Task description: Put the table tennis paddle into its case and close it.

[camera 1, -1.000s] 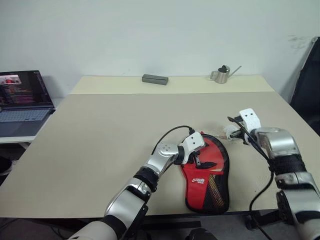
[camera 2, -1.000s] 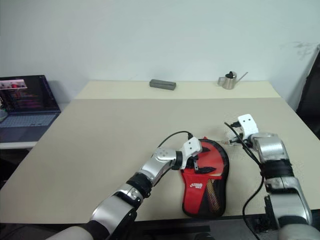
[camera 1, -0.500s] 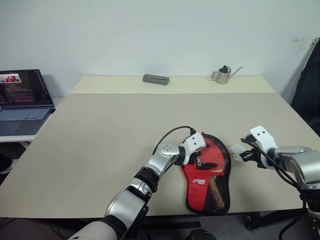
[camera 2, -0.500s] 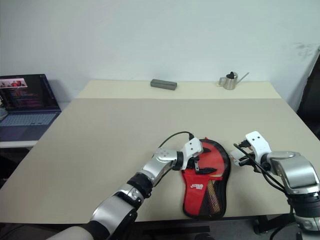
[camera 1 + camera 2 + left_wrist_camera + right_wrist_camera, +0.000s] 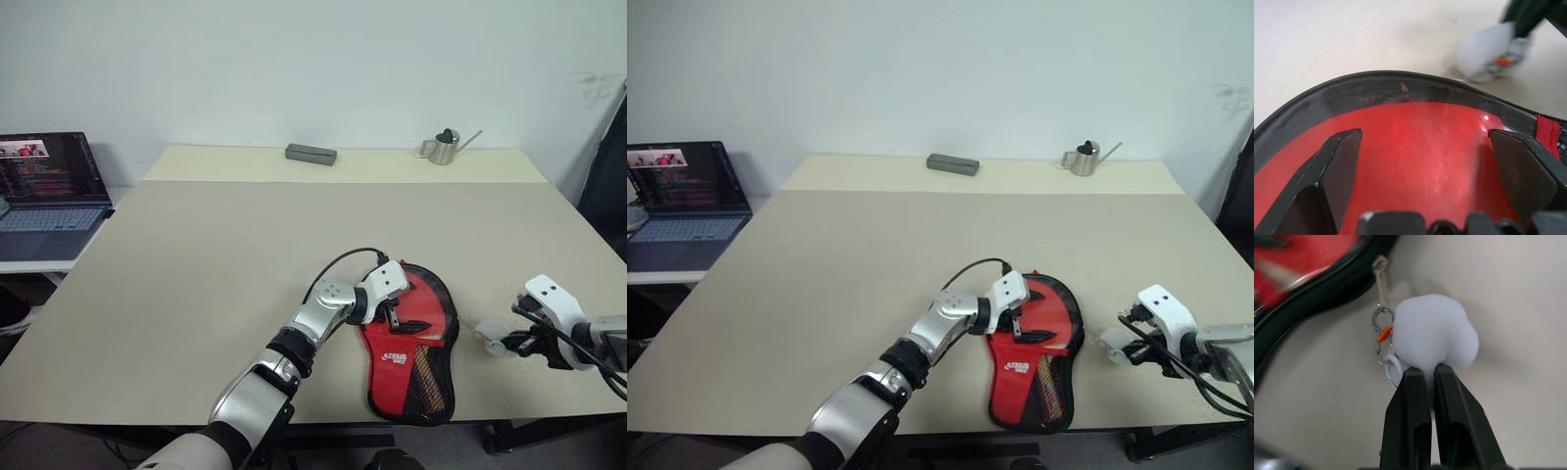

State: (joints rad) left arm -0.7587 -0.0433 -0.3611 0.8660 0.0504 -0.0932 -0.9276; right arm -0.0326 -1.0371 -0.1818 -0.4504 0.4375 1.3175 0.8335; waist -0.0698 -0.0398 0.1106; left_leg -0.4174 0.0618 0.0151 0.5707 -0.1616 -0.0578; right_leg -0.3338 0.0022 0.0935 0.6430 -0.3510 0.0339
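Note:
The case (image 5: 407,343), a black pouch with a red panel and a mesh pocket, lies flat near the table's front edge. My left gripper (image 5: 400,318) rests open on its red panel, its two fingers (image 5: 1334,169) spread wide on the red surface. To the right of the case, my right gripper (image 5: 1431,377) is shut on the white ball charm (image 5: 1432,333), just above the table. A small metal clip (image 5: 1382,333) links the charm to the case's black zipper edge (image 5: 1327,289). The paddle is hidden.
A laptop (image 5: 44,191) stands open on a side table at the far left. At the table's back lie a grey block (image 5: 311,154) and a small metal watering can (image 5: 443,147). A dark object (image 5: 609,166) leans at the right edge.
My right gripper has drawn back toward the table's front edge and to the right, taking the ball charm from beside the case's top to its right side. The left arm has stayed put.

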